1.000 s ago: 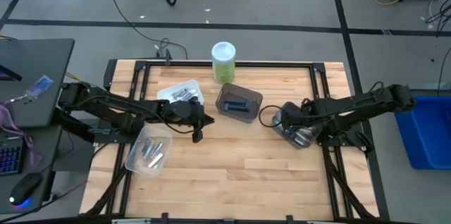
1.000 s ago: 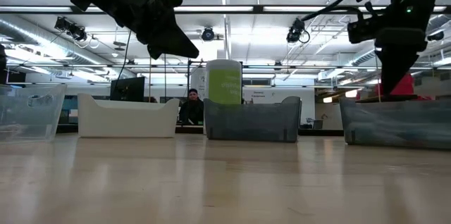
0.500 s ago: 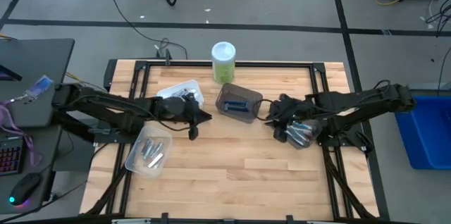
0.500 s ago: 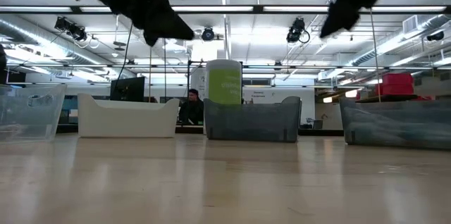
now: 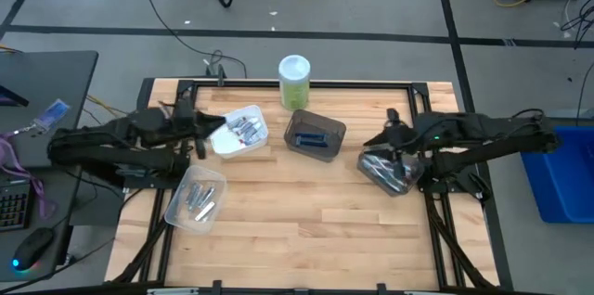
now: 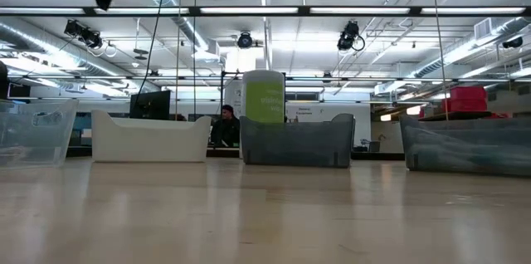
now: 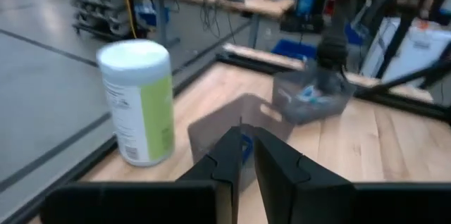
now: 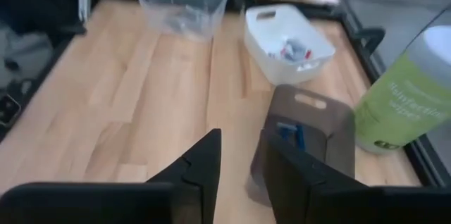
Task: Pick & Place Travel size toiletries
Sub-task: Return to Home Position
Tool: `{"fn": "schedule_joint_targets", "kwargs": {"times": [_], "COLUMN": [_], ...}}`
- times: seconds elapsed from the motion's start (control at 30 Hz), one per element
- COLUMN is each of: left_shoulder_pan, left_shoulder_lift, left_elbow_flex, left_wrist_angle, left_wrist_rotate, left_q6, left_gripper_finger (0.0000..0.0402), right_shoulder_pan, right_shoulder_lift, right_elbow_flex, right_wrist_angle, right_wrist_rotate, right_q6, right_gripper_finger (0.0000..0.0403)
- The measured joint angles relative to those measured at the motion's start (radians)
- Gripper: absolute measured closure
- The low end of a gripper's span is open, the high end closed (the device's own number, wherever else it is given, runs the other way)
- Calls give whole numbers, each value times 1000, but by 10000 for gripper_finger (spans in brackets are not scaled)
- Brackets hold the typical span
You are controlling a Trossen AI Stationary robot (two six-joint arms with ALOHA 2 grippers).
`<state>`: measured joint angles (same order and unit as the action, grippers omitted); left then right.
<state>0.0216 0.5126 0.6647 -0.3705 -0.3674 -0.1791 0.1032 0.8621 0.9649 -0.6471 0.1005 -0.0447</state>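
Travel size toiletries lie in several bins. Small tubes fill the white bin [image 5: 239,131], silver tubes lie in the clear bin [image 5: 195,198], and a blue item [image 8: 289,132] sits in the dark bin [image 5: 314,134]. More lie in the grey bin [image 5: 390,173] on the right. My left gripper [image 5: 212,134] hangs shut and empty high over the table's left side, beside the white bin. My right gripper [image 5: 373,141] hangs open and empty above the grey bin's far edge, pointing toward the dark bin.
A tall green canister [image 5: 294,80] with a white lid stands at the table's far edge behind the dark bin. Bare wood [image 5: 316,230] fills the near half of the table. A dark frame rail [image 5: 297,84] runs around the table.
My left gripper has drawn back from the table's middle toward its left edge and risen, ending beside the white bin. My right gripper has risen out of the grey bin and tipped from pointing steeply down to nearer level. No bin has moved.
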Motion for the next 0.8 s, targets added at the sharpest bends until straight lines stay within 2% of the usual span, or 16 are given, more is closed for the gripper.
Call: {"fn": "schedule_joint_targets", "kwargs": {"times": [0.27,0.4,0.57,0.7,0.8], "left_shoulder_pan": [0,0,0,0,0], "left_shoulder_lift": [-198,-284,-411,-511,-509], "left_elbow_flex": [-4,-76,-225,-323,-355], "left_wrist_angle": [-96,-5,102,128,153], "left_wrist_rotate": [-14,-14,-13,-13,-32], "left_q6": [52,102,116,116,116], "left_gripper_finger": [358,358,358,358,358], "right_shoulder_pan": [0,0,0,0,0], "right_shoulder_lift": [-301,-454,-627,-743,-825], "right_elbow_flex": [-298,-429,-516,-565,-601], "right_wrist_angle": [282,411,427,420,423], "right_wrist_rotate": [0,0,0,0,0], "right_q6": [-44,-71,-88,-88,-78], "right_gripper_finger": [312,317,318,317,318]}}
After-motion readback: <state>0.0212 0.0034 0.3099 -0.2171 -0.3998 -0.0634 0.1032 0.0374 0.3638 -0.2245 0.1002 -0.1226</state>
